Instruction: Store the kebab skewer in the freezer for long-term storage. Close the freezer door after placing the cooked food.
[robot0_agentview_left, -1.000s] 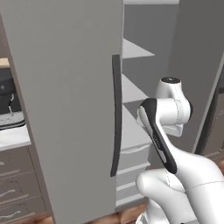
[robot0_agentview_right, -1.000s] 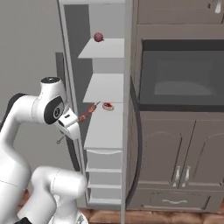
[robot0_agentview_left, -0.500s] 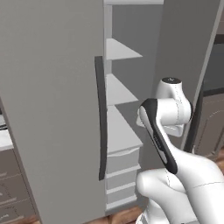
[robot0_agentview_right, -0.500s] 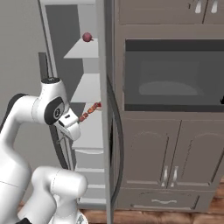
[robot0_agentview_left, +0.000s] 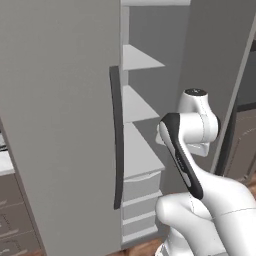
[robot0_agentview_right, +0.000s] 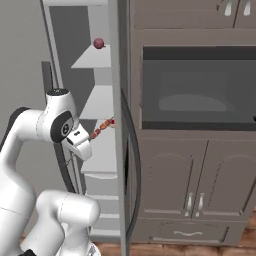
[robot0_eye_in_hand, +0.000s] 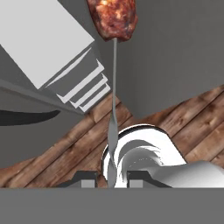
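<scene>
One kebab skewer (robot0_eye_in_hand: 114, 87) clamped in the tool (robot0_eye_in_hand: 112, 178), meat end pointing beyond its tips

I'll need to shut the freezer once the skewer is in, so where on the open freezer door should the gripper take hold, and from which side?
Grip the long dark vertical bar handle of the freezer door near its middle, coming at it from the door's front face. The bar stands off the flat panel, so fingers could probably close around it. The gripper is now shut on the kebab skewer.

kebab skewer (robot0_eye_in_hand: 114, 78) cut off by hand view's top edge; far end behind freezer door (robot0_agentview_right: 118, 125)
</scene>
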